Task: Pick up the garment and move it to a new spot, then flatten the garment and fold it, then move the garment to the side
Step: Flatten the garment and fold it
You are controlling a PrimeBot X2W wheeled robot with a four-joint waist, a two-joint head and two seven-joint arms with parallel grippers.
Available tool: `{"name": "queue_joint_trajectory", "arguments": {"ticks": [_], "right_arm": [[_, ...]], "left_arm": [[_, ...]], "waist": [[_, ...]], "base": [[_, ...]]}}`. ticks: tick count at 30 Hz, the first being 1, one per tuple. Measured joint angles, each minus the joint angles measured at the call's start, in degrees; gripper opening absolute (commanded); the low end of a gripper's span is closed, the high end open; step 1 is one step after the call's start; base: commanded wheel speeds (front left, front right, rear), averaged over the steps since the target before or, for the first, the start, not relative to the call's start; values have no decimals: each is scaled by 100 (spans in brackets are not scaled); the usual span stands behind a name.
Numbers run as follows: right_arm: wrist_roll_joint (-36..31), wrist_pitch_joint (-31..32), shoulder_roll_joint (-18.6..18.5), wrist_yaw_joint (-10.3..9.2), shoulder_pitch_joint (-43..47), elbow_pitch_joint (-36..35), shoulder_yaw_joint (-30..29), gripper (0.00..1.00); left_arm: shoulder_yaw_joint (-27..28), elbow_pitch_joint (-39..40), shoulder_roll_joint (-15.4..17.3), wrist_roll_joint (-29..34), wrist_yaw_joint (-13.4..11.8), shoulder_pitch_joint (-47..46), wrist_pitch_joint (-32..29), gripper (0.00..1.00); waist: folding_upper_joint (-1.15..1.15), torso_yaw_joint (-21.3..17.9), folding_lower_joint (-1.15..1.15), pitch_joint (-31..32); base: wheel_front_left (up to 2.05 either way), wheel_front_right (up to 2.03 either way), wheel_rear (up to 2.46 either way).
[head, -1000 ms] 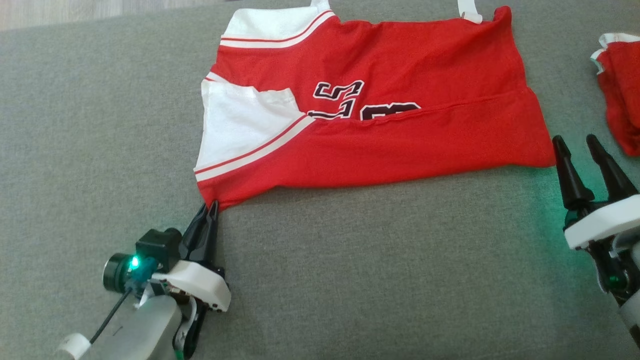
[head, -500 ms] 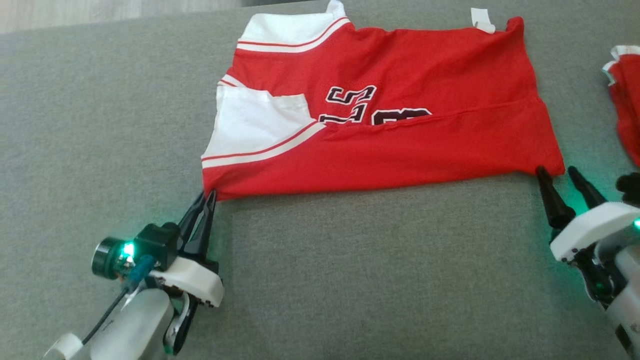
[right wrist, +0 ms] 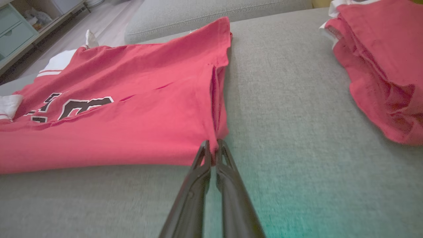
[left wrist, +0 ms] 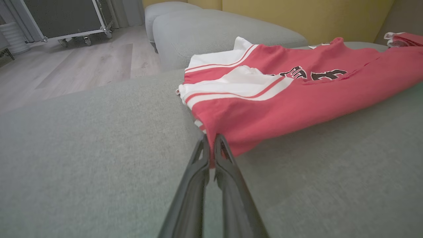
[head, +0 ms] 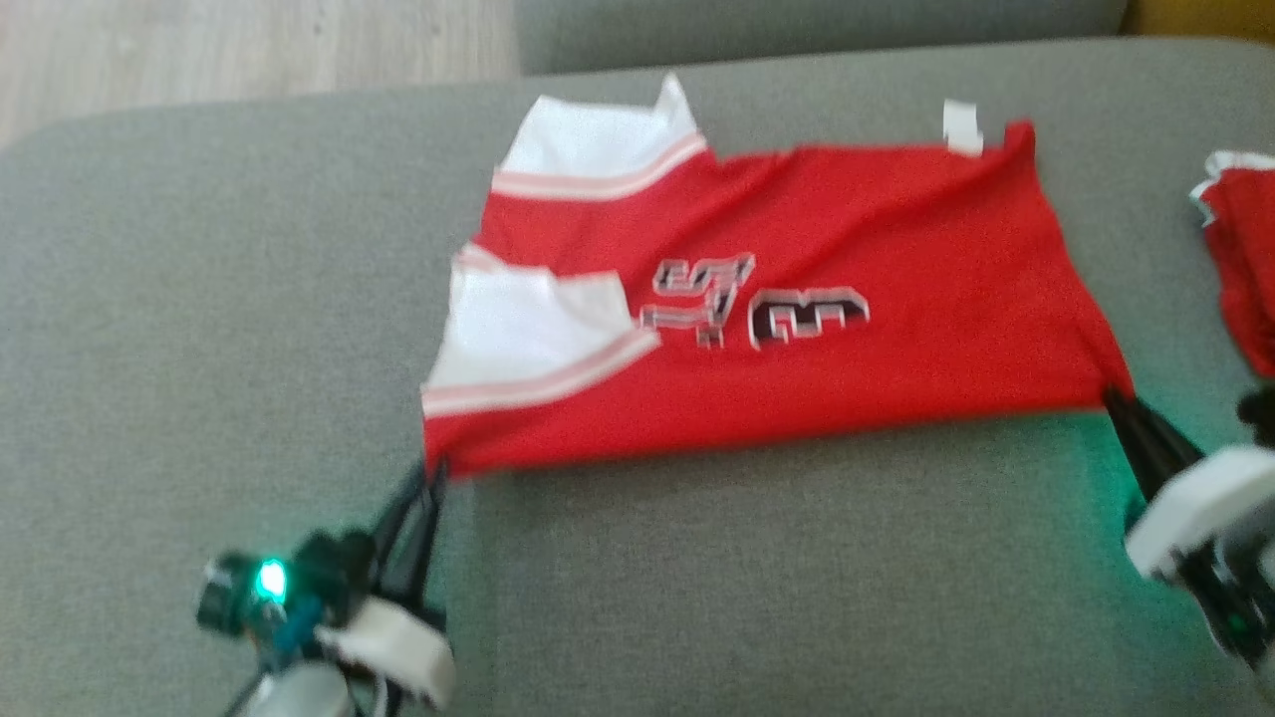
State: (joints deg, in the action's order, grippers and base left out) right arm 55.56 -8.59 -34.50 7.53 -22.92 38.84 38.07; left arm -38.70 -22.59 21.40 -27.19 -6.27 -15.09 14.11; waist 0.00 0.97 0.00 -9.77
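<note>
Because the garment (head: pixel 797 329) lies spread on the grey cushion (head: pixel 747 578) with its long axis running left to right across the head view, its near hem forms a line between the two grippers, and the rest of the cloth lies beyond them. The white-trimmed sleeve end is toward the robot's left, the plain red end toward its right, and the printed number faces up in the middle.

The left gripper (head: pixel 430 476) sits at the near left corner. In the left wrist view its fingers (left wrist: pixel 195 178) are pressed together with a tip of red fabric pinched between them. The right gripper (head: pixel 1121 403) sits at the near right corner, and the right wrist view shows its fingers (right wrist: pixel 195 185) pinching the hem corner in the same way. Each arm reaches low over the cushion with its fingers pointing away from the robot toward the cloth.

A second red garment (head: pixel 1240 269) lies bunched just past the right gripper, apart from the held one. Judging by this hold, the next move would probably carry both corners together, so the arms should stay level with each other and the right one should keep clear of that pile.
</note>
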Motion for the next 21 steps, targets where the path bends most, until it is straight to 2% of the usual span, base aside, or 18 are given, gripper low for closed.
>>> {"name": "queue_joint_trajectory", "arguments": {"ticks": [11, 19, 20, 21], "right_arm": [[221, 175, -1033, 0, 1263, -854, 290, 0], [226, 414, -1113, 0, 1664, -1014, 119, 0], [226, 416, -1089, 0, 1692, -1002, 57, 30], [226, 433, -1060, 0, 1706, -995, -4, 30]], "left_arm": [[-252, 1140, 197, -241, -343, 1382, -499, 0], [-404, 1689, 345, -316, -441, 1771, -878, 0], [-405, 1707, 348, -325, -441, 1772, -911, 9], [-411, 1712, 346, -371, -438, 1767, -936, 9]], "waist": [[0, 130, -1, 485], [0, 133, -1, 513], [0, 136, 0, 504], [0, 137, 0, 493]], "base": [[0, 0, 0], [0, 0, 0], [0, 0, 0], [0, 0, 0]]}}
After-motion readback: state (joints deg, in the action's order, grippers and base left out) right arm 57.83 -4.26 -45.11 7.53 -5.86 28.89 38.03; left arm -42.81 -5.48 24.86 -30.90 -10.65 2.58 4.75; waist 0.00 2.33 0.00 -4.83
